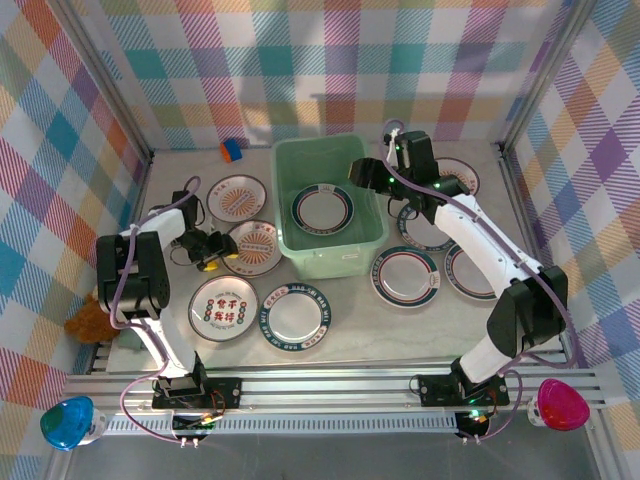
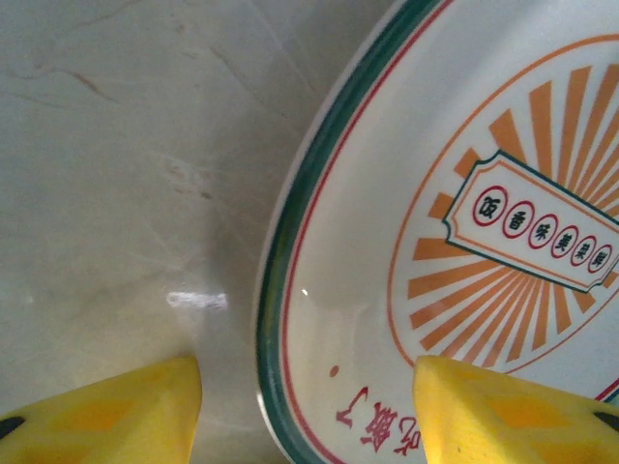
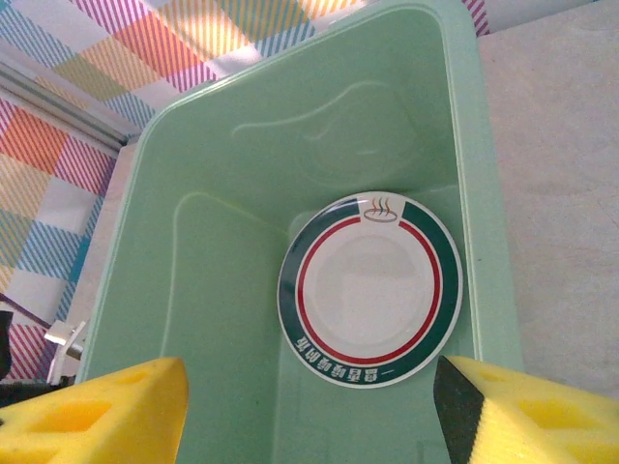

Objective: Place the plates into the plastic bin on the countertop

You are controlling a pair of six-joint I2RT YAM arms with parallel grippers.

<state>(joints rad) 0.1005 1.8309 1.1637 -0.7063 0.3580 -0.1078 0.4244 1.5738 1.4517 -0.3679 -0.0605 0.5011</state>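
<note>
My left tool (image 2: 308,391) stands wide, low over the counter (image 2: 116,174). Its yellow fingers (image 2: 106,416) straddle the edge of the sunburst plate (image 2: 464,145) — one over bare stone, the other over the plate's face, with nothing pinched that I can see. That plate is white with a dark teal rim and a thin red line just inside it. Orange rays fan out from a ticket-shaped panel outlined in teal. The panel carries a row of Chinese characters, each in a red ring. More red characters run along the edge just ahead of the inner finger, partly cut off by it. I cannot read any of them with confidence.

My right tool (image 3: 309,387) is wide too, with nothing between its fingers. It hangs above the plastic bin (image 3: 193,242) — pale mint green, with rounded corners and a flared rim. Below and just ahead of it, flat on the bin's floor, lies the banded plate (image 3: 370,290). It has a white centre, a red ring and a broad teal band. White Chinese lettering runs along the arc nearest the tool, and a small steaming-bowl emblem sits on the far arc.

Overhead, back from the left tool toward its base, the red-character plate (image 1: 223,308) and a teal-lettered plate (image 1: 297,316) lie flat on the counter.
</note>
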